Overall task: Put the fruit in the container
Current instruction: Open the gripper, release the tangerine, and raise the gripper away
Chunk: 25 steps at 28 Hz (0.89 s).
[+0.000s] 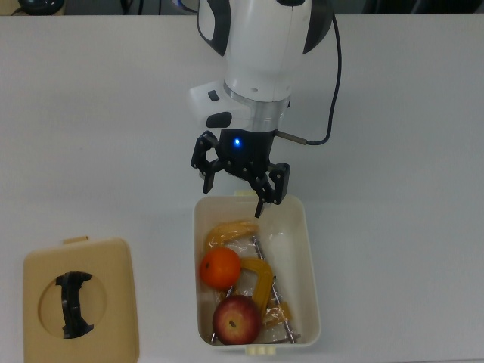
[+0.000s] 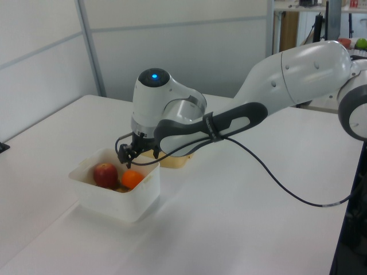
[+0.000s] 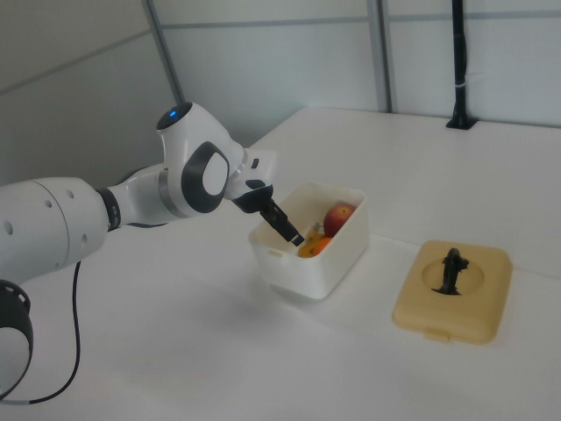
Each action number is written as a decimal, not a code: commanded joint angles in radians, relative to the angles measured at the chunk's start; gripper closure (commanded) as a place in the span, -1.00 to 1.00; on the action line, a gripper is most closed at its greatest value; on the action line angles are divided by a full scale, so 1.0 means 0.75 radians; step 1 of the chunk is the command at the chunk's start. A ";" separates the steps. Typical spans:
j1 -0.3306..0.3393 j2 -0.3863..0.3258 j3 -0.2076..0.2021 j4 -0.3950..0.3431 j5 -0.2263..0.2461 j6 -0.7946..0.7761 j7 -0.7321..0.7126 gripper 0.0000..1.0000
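The bright orange (image 1: 220, 268) (image 2: 132, 179) (image 3: 317, 248) lies inside the cream-white tub (image 1: 312, 261) (image 2: 123, 205) (image 3: 331, 266), on top of the clamps. The red apple (image 1: 237, 320) (image 2: 105, 175) (image 3: 337, 217) rests in the same tub, at the end nearest the top view's bottom edge. My gripper (image 1: 236, 193) (image 2: 129, 156) (image 3: 294, 237) hangs just above the tub's other short end, open, with nothing between its fingers.
Yellow-orange C-clamps (image 1: 259, 278) lie in the tub under and beside the fruit. A flat tan lid with a black handle (image 1: 79, 299) (image 3: 451, 289) lies on the white table at the top view's lower left. A black cable (image 1: 333, 83) trails from the arm.
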<state>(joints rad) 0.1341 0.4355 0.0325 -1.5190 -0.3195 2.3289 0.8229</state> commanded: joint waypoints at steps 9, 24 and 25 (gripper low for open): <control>0.001 -0.043 -0.009 0.025 0.252 -0.362 -0.587 -1.00; -0.117 -0.141 -0.015 0.111 0.270 -0.833 -0.905 -1.00; -0.140 -0.165 -0.015 0.111 0.273 -0.853 -0.933 -1.00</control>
<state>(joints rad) 0.0690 0.3711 0.0260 -1.4261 -0.1410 1.7507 0.1940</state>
